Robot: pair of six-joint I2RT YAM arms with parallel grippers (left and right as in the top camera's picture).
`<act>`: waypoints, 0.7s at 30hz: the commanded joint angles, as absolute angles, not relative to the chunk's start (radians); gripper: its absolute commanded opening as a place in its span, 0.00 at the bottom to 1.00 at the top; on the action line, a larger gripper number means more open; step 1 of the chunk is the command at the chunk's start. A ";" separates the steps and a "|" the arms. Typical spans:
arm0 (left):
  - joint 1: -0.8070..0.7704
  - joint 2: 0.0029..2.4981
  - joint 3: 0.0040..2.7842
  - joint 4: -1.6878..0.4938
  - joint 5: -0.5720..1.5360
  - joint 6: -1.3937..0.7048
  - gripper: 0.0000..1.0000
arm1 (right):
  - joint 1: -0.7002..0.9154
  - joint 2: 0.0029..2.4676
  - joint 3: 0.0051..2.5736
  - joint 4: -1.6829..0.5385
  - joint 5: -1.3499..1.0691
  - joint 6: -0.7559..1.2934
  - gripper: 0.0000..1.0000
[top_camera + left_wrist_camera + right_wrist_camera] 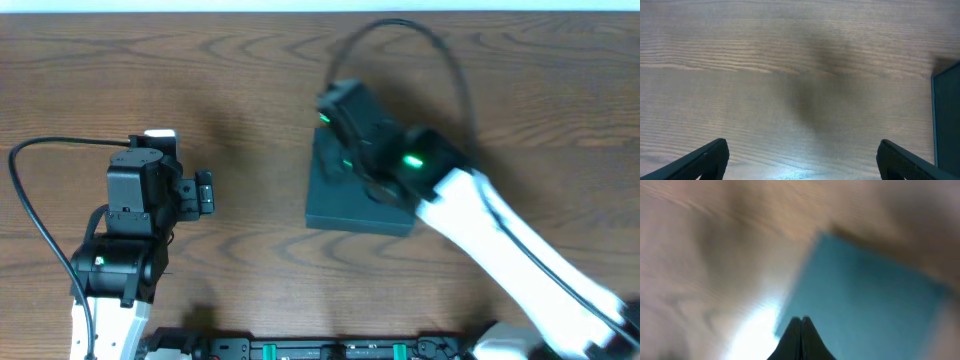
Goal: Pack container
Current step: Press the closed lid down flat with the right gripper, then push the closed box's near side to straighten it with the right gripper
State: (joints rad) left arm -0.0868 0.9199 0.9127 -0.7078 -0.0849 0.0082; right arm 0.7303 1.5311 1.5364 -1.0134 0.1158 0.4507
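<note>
The dark teal container [345, 205] lies closed and flat on the wooden table, right of centre. My right gripper [335, 105] hovers over its far edge; in the blurred right wrist view its fingers [801, 322] are pressed together with nothing between them, above the container's lid [865, 300] near its left edge. My left gripper [200, 192] is open and empty over bare table, well to the left of the container. In the left wrist view its fingers [802, 160] are spread wide and the container's edge [946, 115] shows at the far right.
A black cable [420, 40] arcs over the back of the table behind the right arm. Another cable [30, 210] loops at the left edge. The robot base rail [330, 350] runs along the front edge.
</note>
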 commanded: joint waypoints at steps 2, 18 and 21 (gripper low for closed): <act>-0.083 0.914 0.908 -0.710 -0.085 0.023 0.95 | 0.762 1.465 1.482 -1.173 0.279 0.652 0.02; -0.083 0.914 0.908 -0.710 -0.085 0.023 0.95 | 0.949 1.083 0.836 -1.036 0.280 0.932 0.01; -0.083 0.914 0.908 -0.710 -0.085 0.023 0.95 | 0.931 1.073 0.763 -0.962 0.276 0.931 0.01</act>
State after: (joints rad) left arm -0.0868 0.9199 0.9127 -0.7078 -0.0849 0.0082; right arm 0.9409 1.0836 0.8127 -1.0019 0.2653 0.8825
